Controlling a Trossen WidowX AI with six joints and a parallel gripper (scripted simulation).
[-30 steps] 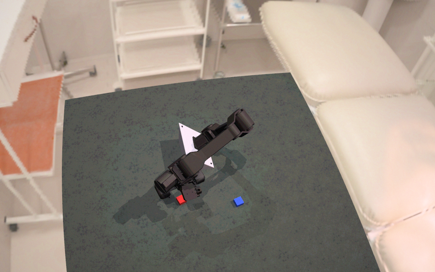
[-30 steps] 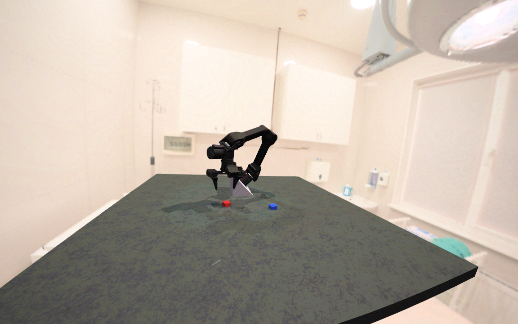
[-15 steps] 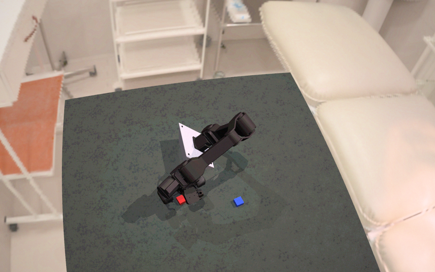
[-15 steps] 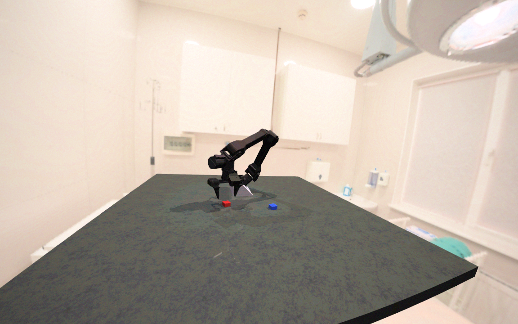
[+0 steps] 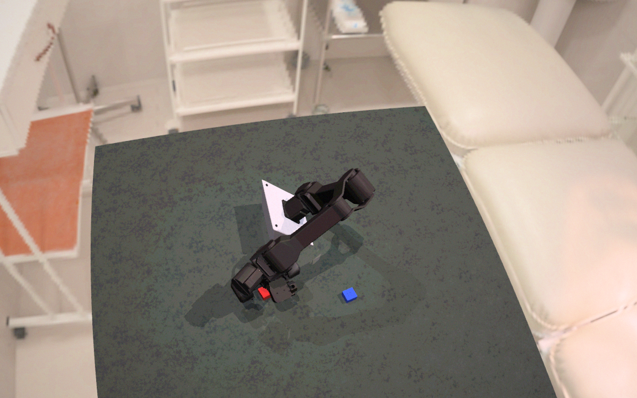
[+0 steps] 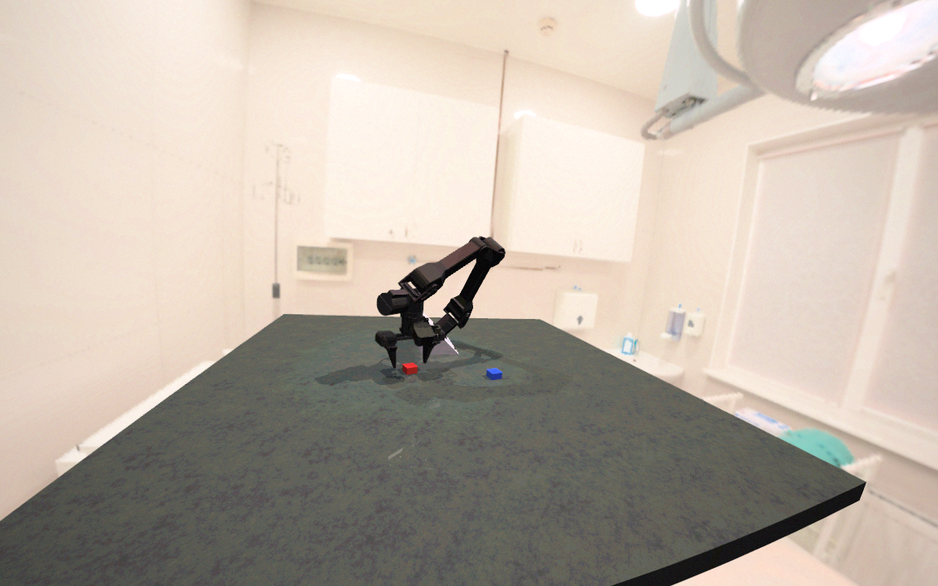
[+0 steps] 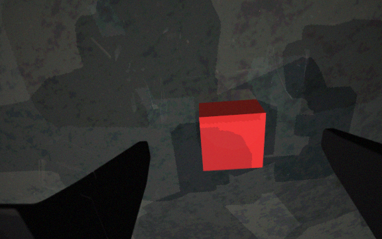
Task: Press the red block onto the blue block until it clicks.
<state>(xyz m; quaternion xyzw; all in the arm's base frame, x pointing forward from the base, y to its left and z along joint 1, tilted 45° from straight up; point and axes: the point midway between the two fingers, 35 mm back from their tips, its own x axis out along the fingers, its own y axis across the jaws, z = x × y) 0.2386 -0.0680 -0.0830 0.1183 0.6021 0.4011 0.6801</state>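
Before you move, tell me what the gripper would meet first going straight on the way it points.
Probably the table top: the open gripper points down, the red block between its fingers' paths. Exact depth is unclear.

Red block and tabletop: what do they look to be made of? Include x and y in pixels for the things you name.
Red block (image 5: 264,293) (image 6: 409,369) (image 7: 231,143): probably plastic, matte; even colour, crisp edges, no glare.

Tabletop (image 5: 162,198) (image 6: 385,495) (image 7: 164,33): perhaps stone or laminate; mottled dark green-grey with pale scratch-like marks.
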